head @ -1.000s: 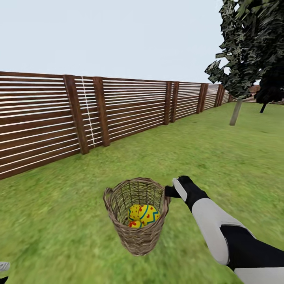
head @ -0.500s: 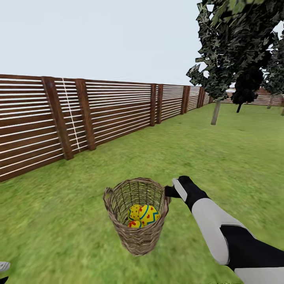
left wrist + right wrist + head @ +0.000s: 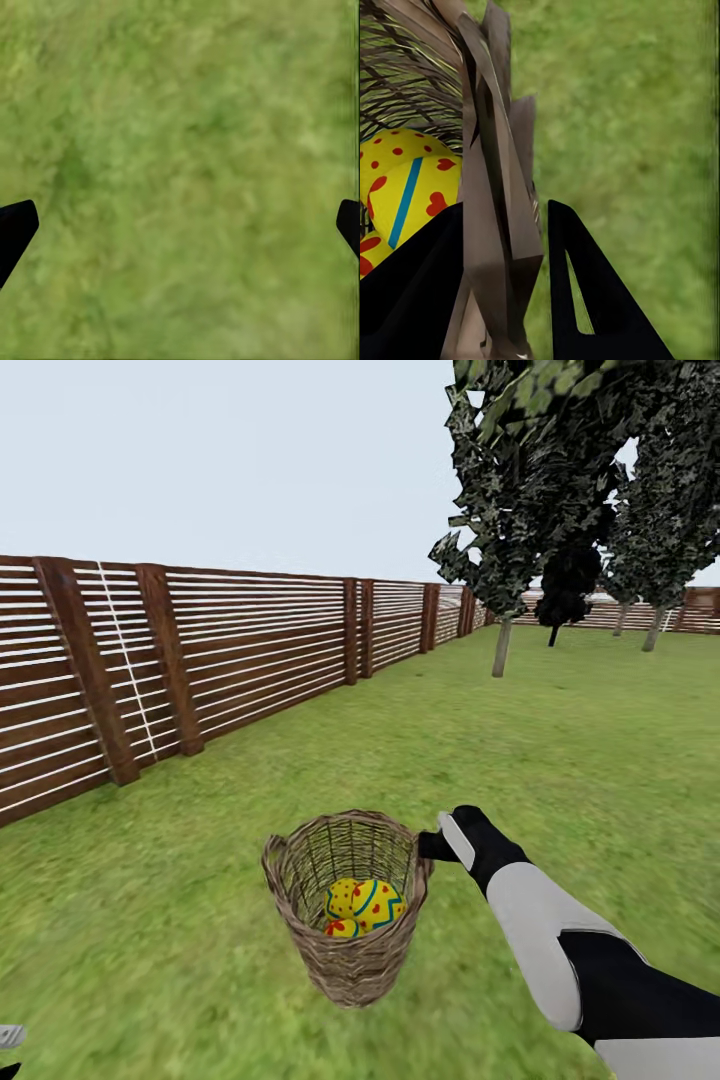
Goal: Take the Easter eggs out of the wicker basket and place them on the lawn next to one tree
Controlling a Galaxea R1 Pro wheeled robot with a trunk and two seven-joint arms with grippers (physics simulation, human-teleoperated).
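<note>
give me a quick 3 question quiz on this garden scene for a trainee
1. True or false: the right tool has its fingers on either side of the wicker basket rim.
2. Where are the Easter eggs now?
A. on the lawn by a tree
B. inside the basket
C. in the left tool
3. Fill in: the left tool is open above bare ____.

Key
1. True: one finger sits inside the rim, the other outside.
2. B
3. Grass: the lawn lies between its fingertips.
</note>
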